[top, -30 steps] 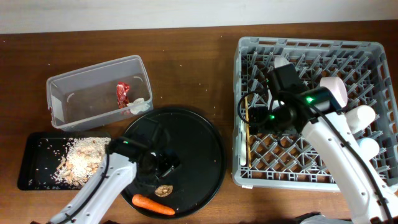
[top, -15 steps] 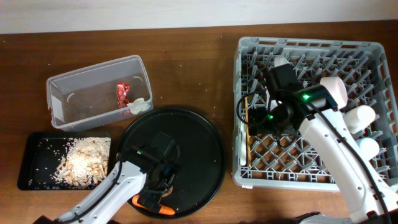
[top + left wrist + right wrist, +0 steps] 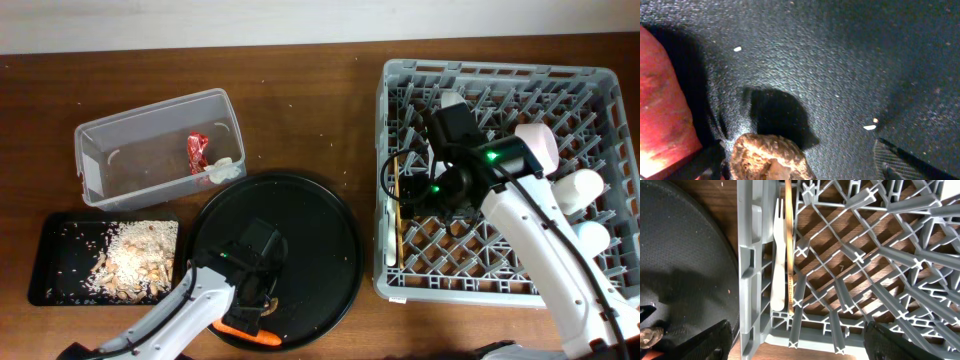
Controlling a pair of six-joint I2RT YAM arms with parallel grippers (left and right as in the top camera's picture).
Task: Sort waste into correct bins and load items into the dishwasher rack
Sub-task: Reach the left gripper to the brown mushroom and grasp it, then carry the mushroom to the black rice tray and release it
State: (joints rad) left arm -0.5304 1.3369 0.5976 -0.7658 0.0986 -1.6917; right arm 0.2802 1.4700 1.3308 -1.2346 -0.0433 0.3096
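In the left wrist view a small brown lump [image 3: 771, 161] lies on the round black tray [image 3: 850, 60] between my left gripper's [image 3: 800, 161] fingers. The left finger is close to it and the right finger [image 3: 895, 162] stands well apart, so the gripper is open. The orange carrot [image 3: 660, 105] lies just left of the lump; overhead it shows at the tray's front [image 3: 252, 336], under my left gripper [image 3: 256, 296]. My right gripper [image 3: 800, 341] is open and empty over the grey dishwasher rack [image 3: 500, 75], near the white fork [image 3: 779, 255] and the thin wooden stick [image 3: 788, 240].
The clear tub [image 3: 100, 135] holds the red wrapper [image 3: 197, 150] and a white scrap [image 3: 222, 168]. The black rectangular tray [image 3: 60, 240] holds beige crumbs [image 3: 135, 260]. In the rack's right part stand a pinkish bowl [image 3: 540, 143] and two white cups.
My left gripper has moved toward the tray's front, down over the brown lump beside the carrot. The right arm has not moved.
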